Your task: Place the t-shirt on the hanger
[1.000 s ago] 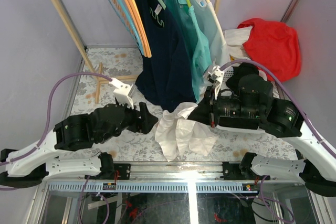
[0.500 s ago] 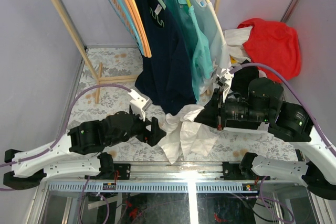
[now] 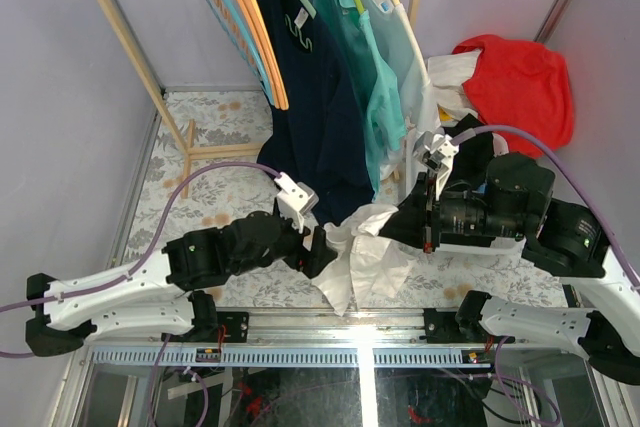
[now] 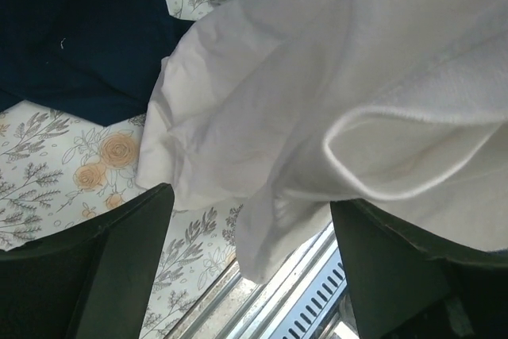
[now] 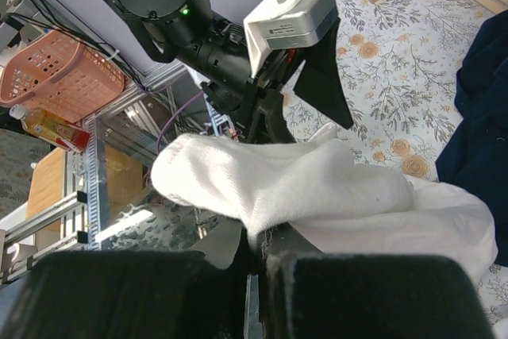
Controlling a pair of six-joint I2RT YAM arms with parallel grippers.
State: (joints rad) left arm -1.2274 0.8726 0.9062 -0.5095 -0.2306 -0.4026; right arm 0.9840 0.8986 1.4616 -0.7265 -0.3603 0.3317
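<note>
Since a second ago the left gripper (image 3: 323, 249) has slid right along the lower middle of the overhead view. Its jaws now stand wide and hold nothing, facing the t-shirt (image 3: 365, 265) (the wrist view shows white cloth filling the gap ahead; whether it touches either finger I cannot tell). Just right of centre, the right gripper (image 3: 396, 225) is clamped tight on a bunched edge of that shirt, which droops over the floral tabletop (image 3: 215, 197), below the hanging navy shirt (image 3: 315, 97).
</note>
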